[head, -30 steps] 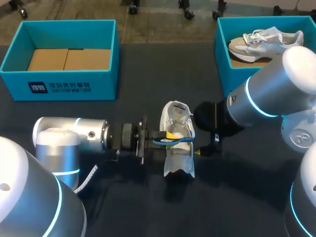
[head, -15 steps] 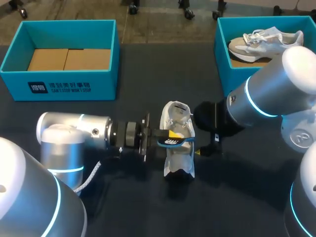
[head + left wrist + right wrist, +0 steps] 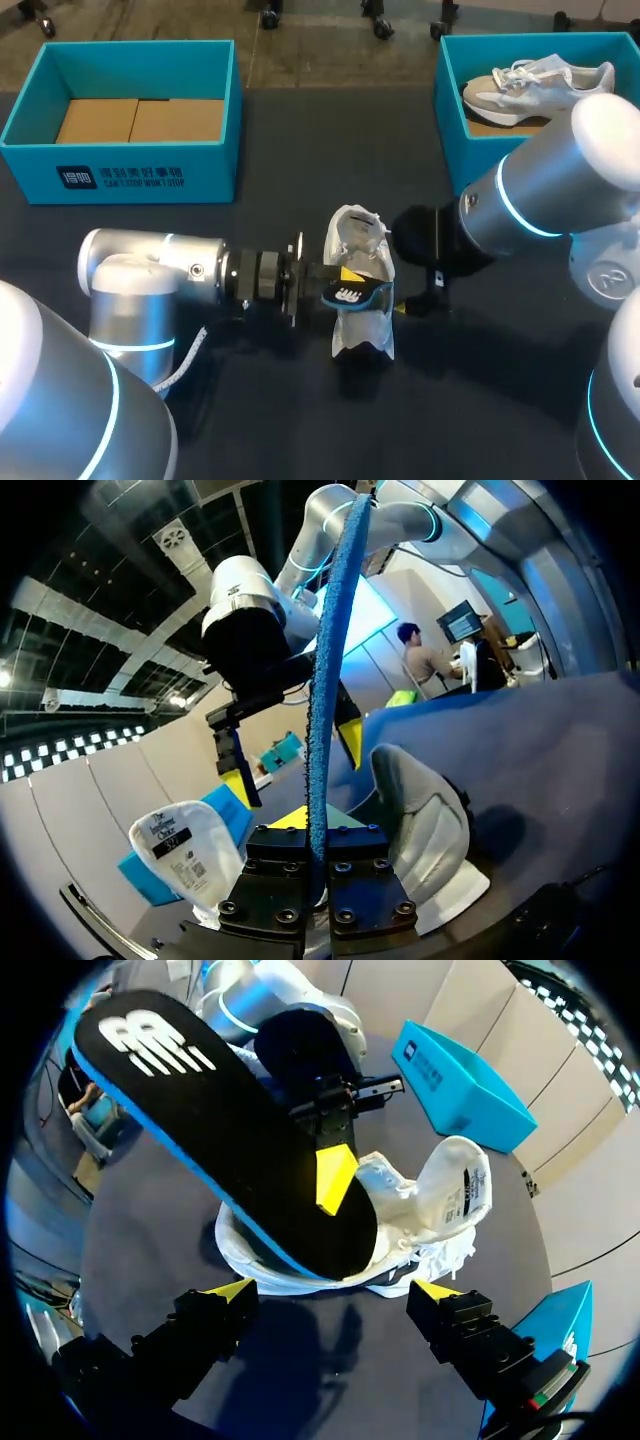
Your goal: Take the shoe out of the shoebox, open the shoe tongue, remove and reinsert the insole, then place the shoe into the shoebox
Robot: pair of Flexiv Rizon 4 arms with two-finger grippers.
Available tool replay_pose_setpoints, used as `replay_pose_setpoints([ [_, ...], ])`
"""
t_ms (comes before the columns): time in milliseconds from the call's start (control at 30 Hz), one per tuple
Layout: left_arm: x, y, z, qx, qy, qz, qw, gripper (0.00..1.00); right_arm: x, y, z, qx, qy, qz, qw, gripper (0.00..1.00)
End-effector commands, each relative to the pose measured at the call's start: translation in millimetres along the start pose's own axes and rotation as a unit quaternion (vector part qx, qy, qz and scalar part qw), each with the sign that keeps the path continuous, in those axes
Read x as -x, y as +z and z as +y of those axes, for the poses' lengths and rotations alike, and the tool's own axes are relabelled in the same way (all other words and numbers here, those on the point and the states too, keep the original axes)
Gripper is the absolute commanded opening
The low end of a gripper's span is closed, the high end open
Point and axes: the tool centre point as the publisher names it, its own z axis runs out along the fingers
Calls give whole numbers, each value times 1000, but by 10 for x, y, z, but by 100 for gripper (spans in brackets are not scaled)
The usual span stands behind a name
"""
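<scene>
Your left gripper [image 3: 318,855] clamps the blue-edged black insole [image 3: 220,1130] just above the white shoe [image 3: 362,335]. Your right gripper [image 3: 333,1288] stands open just beside the shoe, on its other side.

Robot lab, test-bench setup: left arm [image 3: 150,285] & right arm [image 3: 540,205] w/ lit blue rings meet over a dark counter [image 3: 300,420]; teal shoebox [image 3: 125,175] well beyond the left claw [image 3: 345,283], 2nd shoebox [image 3: 450,100] farther off.
</scene>
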Motion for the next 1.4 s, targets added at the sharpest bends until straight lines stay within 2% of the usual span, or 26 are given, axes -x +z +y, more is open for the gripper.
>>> replay_pose_setpoints([
  [33,22,67,76,0,-3,-3,1000,0,-12,-6,-3,0,0,-1,1000,100],
  [167,32,76,30,-1,-4,-4,1000,2,-12,-6,-3,0,0,-1,1000,100],
  [233,47,70,-7,-2,-2,-4,1000,22,-12,-6,-3,0,0,-1,1000,100],
  [367,88,48,-92,-7,3,-4,1000,26,-12,-6,-3,0,0,-1,1000,100],
  [567,101,12,-231,-4,12,3,1000,22,-12,-6,-3,0,0,-1,1000,100],
  [733,55,-16,-323,2,11,14,1000,24,-12,-6,-3,0,0,-1,1000,100],
  [800,31,-22,-338,5,11,15,1000,22,-12,-6,-3,0,0,-1,1000,100],
  [867,0,-23,-338,8,9,17,1000,15,-12,-6,-3,0,0,-1,1000,100],
  [900,-15,-21,-331,10,7,18,1000,4,-12,-6,-3,0,0,-1,1000,100],
  [933,-31,-19,-317,12,6,19,1000,0,-12,-6,-3,0,0,-1,1000,100],
  [1400,-83,67,-4,22,31,8,999,0,-12,-6,-3,0,0,-1,1000,100],
])
